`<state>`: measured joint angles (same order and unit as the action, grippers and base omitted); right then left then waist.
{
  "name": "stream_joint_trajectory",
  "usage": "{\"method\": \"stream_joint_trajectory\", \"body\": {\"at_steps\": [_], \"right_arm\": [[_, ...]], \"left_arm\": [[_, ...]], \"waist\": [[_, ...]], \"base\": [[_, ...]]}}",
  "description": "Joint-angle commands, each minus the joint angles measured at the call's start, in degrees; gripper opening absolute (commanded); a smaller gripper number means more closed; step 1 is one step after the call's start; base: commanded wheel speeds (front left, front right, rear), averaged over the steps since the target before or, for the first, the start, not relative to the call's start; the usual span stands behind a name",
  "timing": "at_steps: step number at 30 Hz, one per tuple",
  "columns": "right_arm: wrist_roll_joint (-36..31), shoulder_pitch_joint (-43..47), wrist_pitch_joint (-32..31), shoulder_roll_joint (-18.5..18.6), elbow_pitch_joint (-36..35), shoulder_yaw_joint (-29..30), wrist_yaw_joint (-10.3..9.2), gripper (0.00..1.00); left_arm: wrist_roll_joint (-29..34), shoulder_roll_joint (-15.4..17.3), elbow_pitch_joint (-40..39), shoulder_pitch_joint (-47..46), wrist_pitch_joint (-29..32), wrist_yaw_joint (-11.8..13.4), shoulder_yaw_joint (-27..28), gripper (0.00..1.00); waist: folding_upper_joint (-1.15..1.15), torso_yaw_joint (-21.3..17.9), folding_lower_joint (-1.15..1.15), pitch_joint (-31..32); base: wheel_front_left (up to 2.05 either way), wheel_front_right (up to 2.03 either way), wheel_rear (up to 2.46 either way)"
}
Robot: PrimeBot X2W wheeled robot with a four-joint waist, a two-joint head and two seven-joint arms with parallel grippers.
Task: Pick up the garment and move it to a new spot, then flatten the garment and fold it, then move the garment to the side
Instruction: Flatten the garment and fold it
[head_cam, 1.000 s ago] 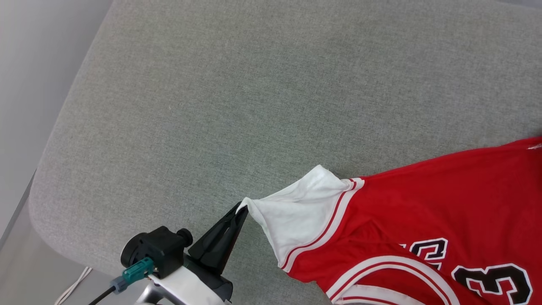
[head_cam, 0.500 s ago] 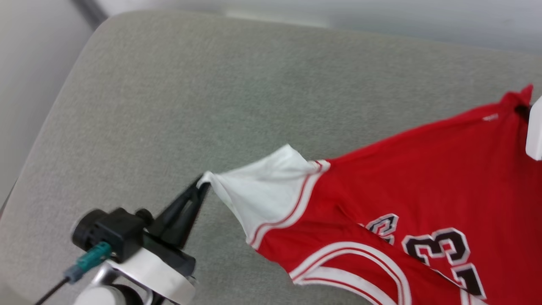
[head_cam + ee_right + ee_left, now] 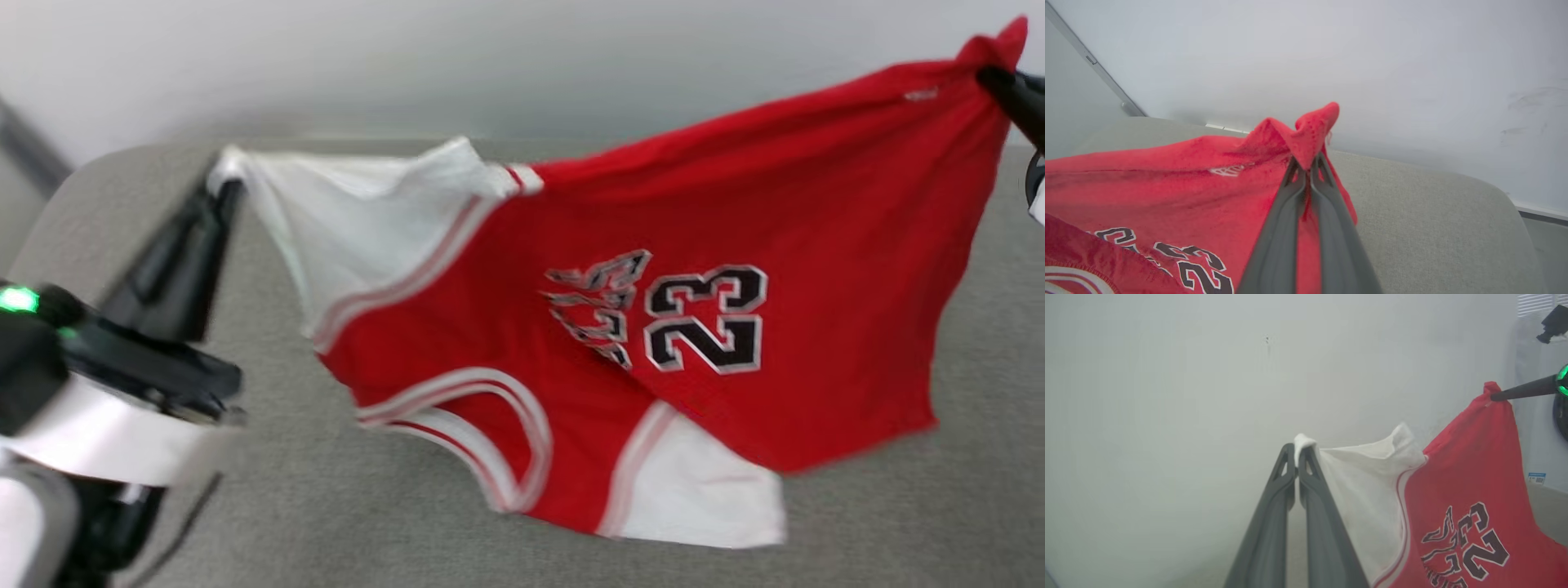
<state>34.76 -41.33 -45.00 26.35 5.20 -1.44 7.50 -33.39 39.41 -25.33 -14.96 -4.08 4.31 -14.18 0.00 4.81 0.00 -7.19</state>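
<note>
Left gripper (image 3: 222, 186) is clamped on the tip of one white sleeve of the garment (image 3: 824, 212); right gripper (image 3: 994, 77) is pinched shut on a red corner. The garment is held stretched between both above the grey padded surface (image 3: 326, 506). Red fabric, white-and-red striped trim and a black, white-outlined "23" with lettering are displayed. A pale wall (image 3: 490, 65) is seen beyond the surface.

The garment (image 3: 735, 204) is showing red across its body — white on both short sleeves, with white-and-red striped trim and a black, white-outlined "23" beside matching lettering. The left end effector (image 3: 225, 188) is showing black fingers, a green light (image 3: 16, 299) glowing near it. The worktop (image 3: 326, 506) is showing a speckled grey-green weave.
</note>
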Motion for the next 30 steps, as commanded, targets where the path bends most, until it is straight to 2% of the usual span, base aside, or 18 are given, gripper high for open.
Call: {"method": "stream_joint_trajectory", "body": {"at_steps": [1, 9, 19, 26, 30], "right_arm": [[0.2, -1.3, -0.1, -0.3, -1.0, 0.2, -0.02, 0.0], [-0.6, 0.9, -0.5, -3.9, -11.8, 3.4, -0.02, 0.0], [-1.7, -0.5, -0.6, -9.8, -21.7, 8.2, -0.02, 0.0], [-3.2, -5.2, -0.1, -12.2, -24.7, 9.9, -0.02, 0.0], [-4.9, -11.1, 0.6, -13.2, -23.5, 9.6, -0.02, 0.0]], "left_arm": [[-0.1, 0.3, -0.4, -1.2, -0.1, 0.3, 0.7, 0.0], [-0.2, 3.8, -3.6, -9.1, 1.3, 0.6, 6.1, 0.0], [-0.3, 5.6, -4.1, -22.0, 5.0, 0.6, 7.8, 0.0], [-2.5, 6.7, -0.4, -34.0, 7.3, -2.2, 8.0, 0.0], [-3.6, 6.7, 3.4, -43.5, 8.2, -4.2, 7.5, 0.0]], "waist": [[0.0, -2.4, 0.0, 1.1], [0.0, -6.3, 0.0, 1.3], [0.0, -8.3, 0.0, -0.9], [0.0, -8.9, 0.0, -7.3], [0.0, -8.9, 0.0, -12.5]], "base": [[0.0, 0.0, 0.0], [0.0, 0.0, 0.0], [0.0, 0.0, 0.0], [0.0, 0.0, 0.0], [0.0, 0.0, 0.0]]}}
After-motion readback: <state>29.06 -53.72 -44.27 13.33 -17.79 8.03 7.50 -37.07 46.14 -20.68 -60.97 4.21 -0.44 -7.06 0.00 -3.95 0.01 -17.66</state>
